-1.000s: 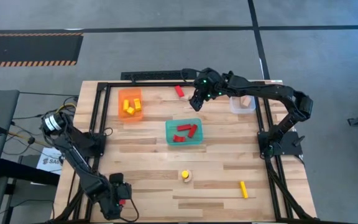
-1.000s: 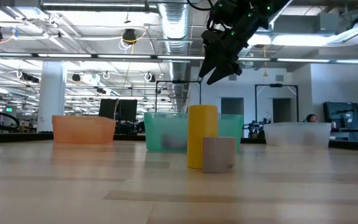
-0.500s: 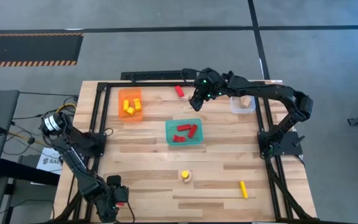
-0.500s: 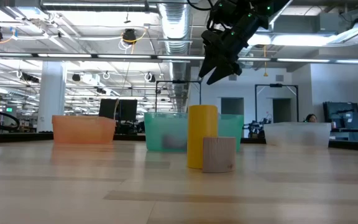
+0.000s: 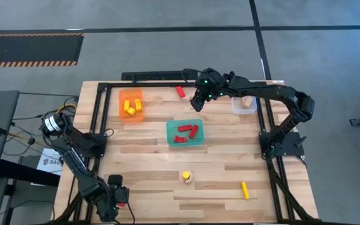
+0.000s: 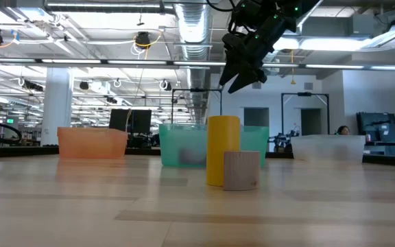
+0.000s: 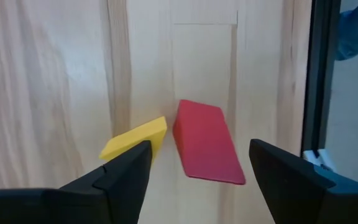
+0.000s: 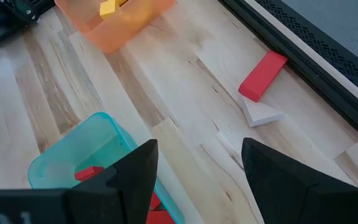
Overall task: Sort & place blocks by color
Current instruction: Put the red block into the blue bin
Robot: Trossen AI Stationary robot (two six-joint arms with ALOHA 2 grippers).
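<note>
Over the last second only my left arm has shifted, a small pull at the lower left of the high view. My right arm has not moved.

My left claw (image 5: 115,192) hangs wide and empty over a yellow wedge (image 7: 135,138) and a red wedge (image 7: 207,142), which lie just beside each other between its fingers. My right claw (image 5: 196,104), also wide and empty, hovers high in the upper middle, between the teal tray (image 5: 169,128) and a loose red bar (image 5: 180,91).

I judge the sort about half done.

**Already placed**
- Three yellow blocks (image 5: 130,107) sit in the orange tray (image 5: 121,97).
- Three red blocks (image 5: 185,132), as best I can count, sit in the teal tray.
- One pale block (image 5: 249,100) sits in the clear tray (image 5: 236,107).

**Still loose on the table: seven**
- Two red: the bar and the wedge.
- Three yellow: the wedge, a cylinder (image 6: 223,149) at lower centre, and a bar (image 5: 245,190) at lower right.
- Two pale: a wedge (image 8: 263,114) touching the red bar, and a cube (image 6: 242,170) against the cylinder.
</note>
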